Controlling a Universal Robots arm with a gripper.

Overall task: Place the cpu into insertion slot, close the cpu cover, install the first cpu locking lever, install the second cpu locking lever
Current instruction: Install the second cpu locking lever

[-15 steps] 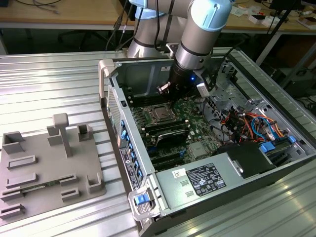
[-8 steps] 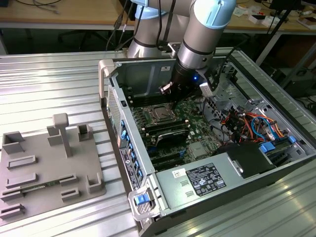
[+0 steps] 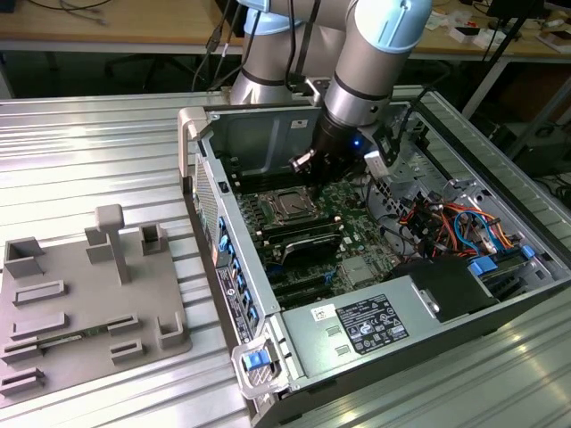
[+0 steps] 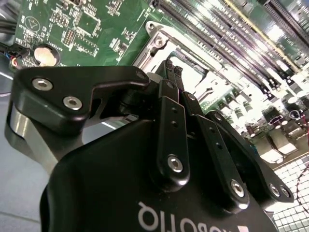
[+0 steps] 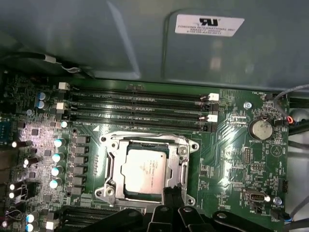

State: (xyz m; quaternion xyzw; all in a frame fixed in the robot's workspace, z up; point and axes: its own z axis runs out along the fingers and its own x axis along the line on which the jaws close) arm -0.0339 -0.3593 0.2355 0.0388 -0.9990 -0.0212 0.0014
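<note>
The cpu (image 5: 144, 173), a square chip with a silvery top, lies flat in the insertion slot (image 3: 290, 207) on the green board. The cpu cover (image 5: 181, 157), a silvery frame, lies flat around the chip, whose top shows through the cut-out. In the first wrist view my gripper (image 5: 174, 192) hangs just over the edge of that frame, its black fingers close together with nothing between them. The second wrist view has the same fingertips (image 4: 167, 67) pointing down at the socket's metal rim (image 4: 157, 41). In the exterior view the gripper (image 3: 317, 178) is inside the open computer case, beside the socket.
Long black memory slots (image 5: 140, 104) run along the socket's far side, below the grey case wall (image 5: 145, 38). A coin battery (image 5: 262, 128) sits on the board. A power supply (image 3: 366, 321) and coloured cables (image 3: 446, 223) fill the case. A grey fixture plate (image 3: 80, 303) lies at the exterior view's left.
</note>
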